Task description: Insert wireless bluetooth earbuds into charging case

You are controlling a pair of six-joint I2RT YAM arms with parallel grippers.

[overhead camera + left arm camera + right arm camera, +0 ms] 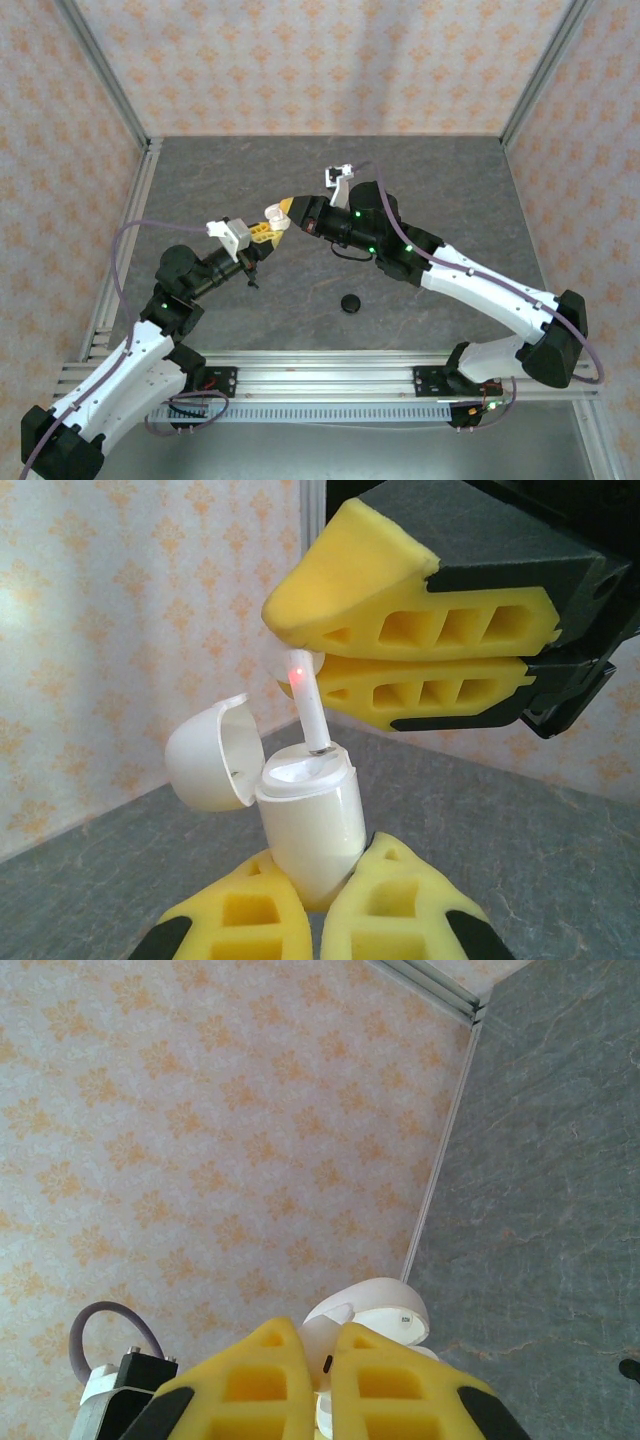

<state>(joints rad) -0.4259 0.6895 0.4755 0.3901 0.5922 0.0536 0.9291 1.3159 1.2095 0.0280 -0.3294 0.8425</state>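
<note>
White charging case, lid open, clamped in left hand; right hand pinches white earbud.

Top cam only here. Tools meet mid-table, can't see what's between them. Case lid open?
Observer: Yes. Left wrist view: the white case, clamped in the left tool, has its lid swung open.
Operator: Bud in yet?
Observer: Partly. The white earbud, pinched in the right tool, has its stem tip just entering the case top; most of the stem stands above.
Operator: Anything lit?
Observer: A red light glows at the bud's top end.
</note>
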